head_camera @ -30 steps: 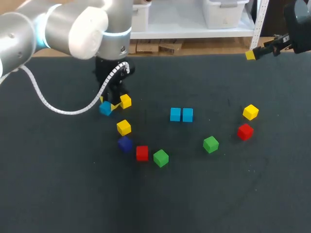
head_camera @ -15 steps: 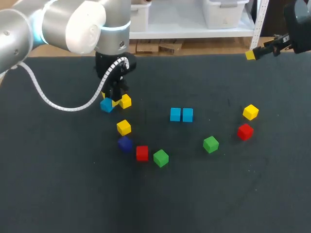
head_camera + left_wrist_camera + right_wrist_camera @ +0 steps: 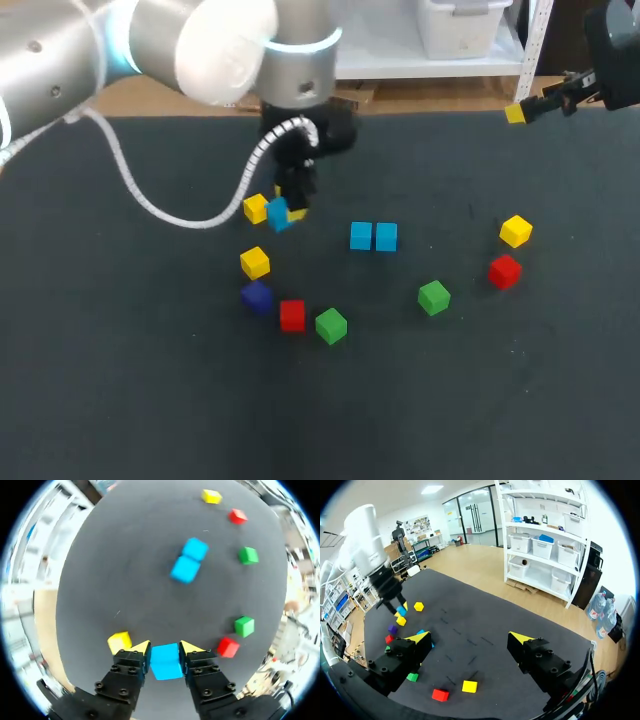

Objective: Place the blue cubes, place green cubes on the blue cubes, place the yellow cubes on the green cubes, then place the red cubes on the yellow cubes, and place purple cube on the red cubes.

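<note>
- The blue cube (image 3: 278, 214) is clamped between the two yellow tips of the left gripper (image 3: 167, 649), one finger on each side face, and is held above the table (image 3: 120, 380).
- A yellow cube (image 3: 255, 208) lies just beside the held cube, on its left.
- The pair of blue cubes (image 3: 373, 237) rests side by side, a small gap between them, near the gripper and toward the table's middle.
- Nearer the front, a second yellow cube (image 3: 255, 262), a purple cube (image 3: 257, 296), a red cube (image 3: 292, 315) and a green cube (image 3: 331, 325) form a loose arc.
- The right gripper (image 3: 470, 639) hangs at the table's far right edge, its fingers spread wide with nothing between them.
</note>
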You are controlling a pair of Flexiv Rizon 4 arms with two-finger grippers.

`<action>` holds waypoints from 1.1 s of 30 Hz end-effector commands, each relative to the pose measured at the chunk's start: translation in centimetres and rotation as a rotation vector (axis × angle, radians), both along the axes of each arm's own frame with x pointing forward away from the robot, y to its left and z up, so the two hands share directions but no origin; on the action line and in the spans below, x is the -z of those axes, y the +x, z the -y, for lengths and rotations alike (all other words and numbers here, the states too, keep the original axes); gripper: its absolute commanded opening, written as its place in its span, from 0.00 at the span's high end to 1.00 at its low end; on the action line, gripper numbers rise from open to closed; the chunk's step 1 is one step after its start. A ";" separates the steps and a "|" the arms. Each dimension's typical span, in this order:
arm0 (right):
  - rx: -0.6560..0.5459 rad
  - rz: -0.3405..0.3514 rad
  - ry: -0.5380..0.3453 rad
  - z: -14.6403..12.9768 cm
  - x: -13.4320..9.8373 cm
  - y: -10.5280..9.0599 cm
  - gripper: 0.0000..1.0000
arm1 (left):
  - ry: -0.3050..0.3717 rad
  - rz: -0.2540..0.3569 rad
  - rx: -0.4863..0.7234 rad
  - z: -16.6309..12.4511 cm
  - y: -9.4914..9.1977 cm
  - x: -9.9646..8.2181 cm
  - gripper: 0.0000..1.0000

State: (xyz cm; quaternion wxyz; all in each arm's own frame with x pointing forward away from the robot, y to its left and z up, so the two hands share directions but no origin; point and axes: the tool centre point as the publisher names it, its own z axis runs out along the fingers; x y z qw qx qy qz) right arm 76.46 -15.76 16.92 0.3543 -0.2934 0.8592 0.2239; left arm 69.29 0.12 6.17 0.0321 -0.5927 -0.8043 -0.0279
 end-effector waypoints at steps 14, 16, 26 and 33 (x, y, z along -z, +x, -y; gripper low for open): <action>-0.002 0.001 0.003 0.0 0.1 0.0 0.00 | -0.015 -0.004 0.333 5.2 -1.4 2.6 1.00; -0.002 0.001 0.003 0.0 0.1 0.0 0.00 | -0.016 -0.013 0.314 5.0 -1.2 3.1 1.00; -0.002 0.001 0.003 0.0 0.1 0.0 0.00 | -0.008 -0.049 0.277 4.7 -1.1 4.9 0.13; -0.002 0.001 0.003 0.0 0.1 0.0 0.00 | -0.063 -0.034 0.145 3.7 0.0 3.5 0.00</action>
